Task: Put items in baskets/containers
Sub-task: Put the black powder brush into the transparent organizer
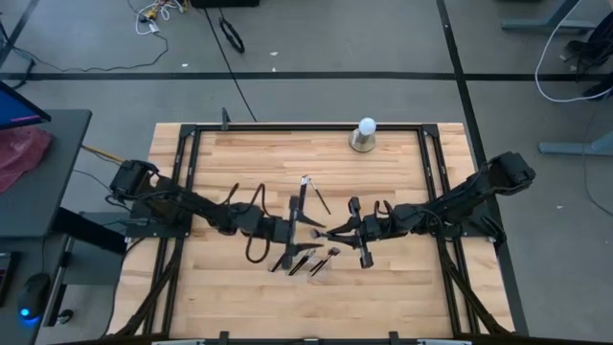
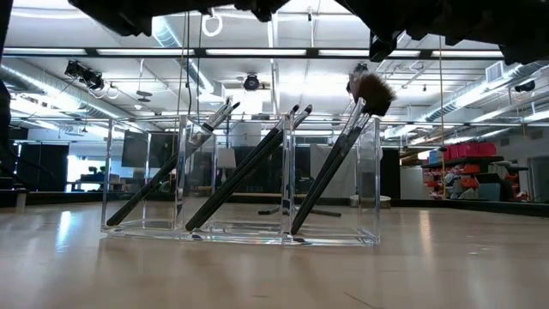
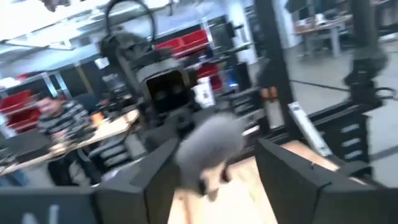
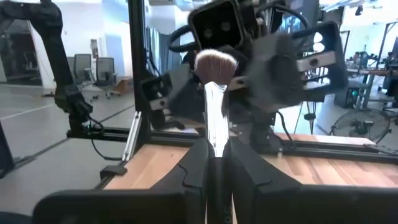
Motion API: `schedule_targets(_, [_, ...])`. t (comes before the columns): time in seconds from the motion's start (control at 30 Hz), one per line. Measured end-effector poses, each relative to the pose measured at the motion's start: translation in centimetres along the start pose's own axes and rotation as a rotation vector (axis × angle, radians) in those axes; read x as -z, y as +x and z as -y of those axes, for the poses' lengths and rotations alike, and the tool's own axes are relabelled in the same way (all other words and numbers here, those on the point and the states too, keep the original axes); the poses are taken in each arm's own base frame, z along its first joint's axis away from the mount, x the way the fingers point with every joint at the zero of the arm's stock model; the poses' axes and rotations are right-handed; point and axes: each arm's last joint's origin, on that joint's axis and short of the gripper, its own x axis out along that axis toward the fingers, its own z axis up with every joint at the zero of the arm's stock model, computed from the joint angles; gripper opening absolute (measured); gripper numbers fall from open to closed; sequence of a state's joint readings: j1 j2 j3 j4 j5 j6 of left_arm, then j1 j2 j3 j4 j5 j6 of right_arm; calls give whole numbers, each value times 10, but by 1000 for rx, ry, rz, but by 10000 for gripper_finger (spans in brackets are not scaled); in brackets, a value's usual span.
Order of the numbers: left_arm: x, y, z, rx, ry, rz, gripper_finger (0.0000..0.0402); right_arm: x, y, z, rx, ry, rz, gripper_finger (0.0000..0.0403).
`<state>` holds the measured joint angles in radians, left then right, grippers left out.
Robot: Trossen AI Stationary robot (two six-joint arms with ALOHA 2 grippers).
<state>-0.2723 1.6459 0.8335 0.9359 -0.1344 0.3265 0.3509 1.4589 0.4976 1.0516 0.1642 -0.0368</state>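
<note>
Brush (image 4: 215, 99) sits clamped in right pincer (image 4: 216, 163) above tray (image 2: 240, 225).

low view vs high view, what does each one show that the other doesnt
Only the low view shows the clear tray's upright walls and dividers, with brushes leaning inside three compartments. Only the high view shows both arms meeting mid-table, the left gripper, the right gripper and the white ball. Both show the wooden table and the big fluffy brush.
</note>
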Motion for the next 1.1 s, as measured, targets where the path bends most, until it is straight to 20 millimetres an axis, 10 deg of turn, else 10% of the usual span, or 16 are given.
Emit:
schedule_targets(0.4, [-1, 2, 1, 27, 5, -7, 49, 1, 0, 0, -6, 0, -8, 44])
schedule_targets(0.63, [-4, -1, 5, 29, -37, -75, 47, 4, -3, 1, 21, 7, -84, 94])
schedule_targets(1.1, [-79, 2, 21, 262, -209, -719, 44, -27, -40, -1, 61, 121, -208, 180])
